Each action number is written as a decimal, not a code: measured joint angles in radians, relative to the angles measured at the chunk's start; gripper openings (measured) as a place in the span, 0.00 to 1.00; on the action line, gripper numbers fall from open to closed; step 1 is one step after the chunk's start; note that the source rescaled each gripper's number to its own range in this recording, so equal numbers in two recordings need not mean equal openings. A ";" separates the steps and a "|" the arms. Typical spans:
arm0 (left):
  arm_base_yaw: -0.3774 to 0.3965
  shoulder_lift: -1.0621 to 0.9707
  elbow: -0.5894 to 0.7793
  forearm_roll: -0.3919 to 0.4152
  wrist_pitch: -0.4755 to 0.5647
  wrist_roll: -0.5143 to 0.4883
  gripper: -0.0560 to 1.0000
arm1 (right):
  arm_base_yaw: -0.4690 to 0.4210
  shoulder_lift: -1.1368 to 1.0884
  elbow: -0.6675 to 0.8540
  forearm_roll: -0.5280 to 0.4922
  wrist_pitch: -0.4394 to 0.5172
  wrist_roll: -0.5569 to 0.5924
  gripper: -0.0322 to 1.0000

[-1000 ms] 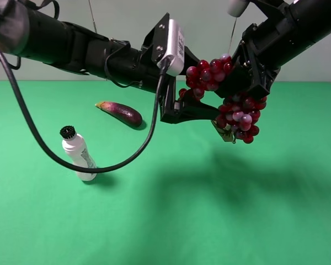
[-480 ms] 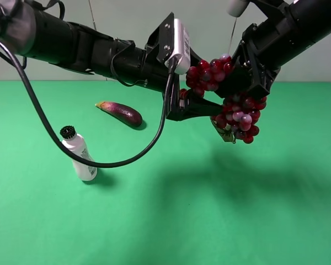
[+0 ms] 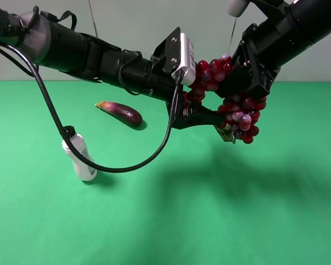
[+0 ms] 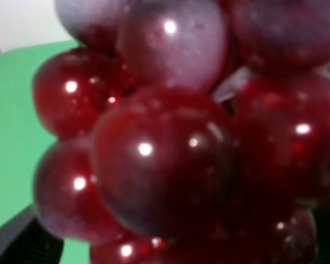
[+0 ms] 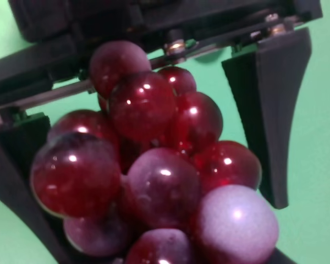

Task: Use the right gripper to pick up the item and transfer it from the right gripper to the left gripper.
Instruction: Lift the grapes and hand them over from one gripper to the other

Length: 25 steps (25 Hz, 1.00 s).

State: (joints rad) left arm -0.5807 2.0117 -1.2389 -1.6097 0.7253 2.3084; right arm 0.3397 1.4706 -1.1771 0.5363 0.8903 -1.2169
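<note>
The item, a bunch of dark red and purple grapes (image 3: 240,116) with a green leaf (image 3: 227,134) at its lower end, hangs in the air above the green table. My right gripper (image 3: 248,83) is shut on the middle of the bunch. My left gripper (image 3: 212,109), on the arm with the white wrist box (image 3: 185,52), has reached across from the left and is open, its jaws on either side of the bunch. The grapes fill the left wrist view (image 4: 165,154). In the right wrist view the grapes (image 5: 154,165) sit between the left gripper's black fingers (image 5: 269,110), with a gap showing.
A purple eggplant (image 3: 120,112) lies on the green table (image 3: 171,221) at the back left. A white bottle with a black cap (image 3: 80,157) stands at the left. The left arm's thick black cable (image 3: 127,165) loops low in front of the bottle.
My left arm has moved slightly right and down, keeping its open fingers around the grapes. The right gripper and the grapes have stayed still.
</note>
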 joint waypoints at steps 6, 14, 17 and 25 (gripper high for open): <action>0.000 0.000 -0.001 0.001 -0.005 0.015 0.17 | 0.000 0.000 0.000 -0.003 -0.001 0.000 0.03; 0.000 0.000 -0.001 0.004 -0.023 0.019 0.10 | 0.000 -0.001 0.000 -0.007 -0.001 0.000 0.03; 0.000 0.000 -0.001 0.004 -0.023 0.019 0.10 | 0.000 -0.001 0.000 -0.007 -0.001 0.001 0.03; 0.000 0.000 -0.001 0.004 -0.025 0.019 0.09 | 0.000 -0.001 0.000 -0.003 0.008 0.033 0.76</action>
State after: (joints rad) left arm -0.5807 2.0117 -1.2402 -1.6056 0.7001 2.3277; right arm 0.3397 1.4698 -1.1771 0.5330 0.8983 -1.1841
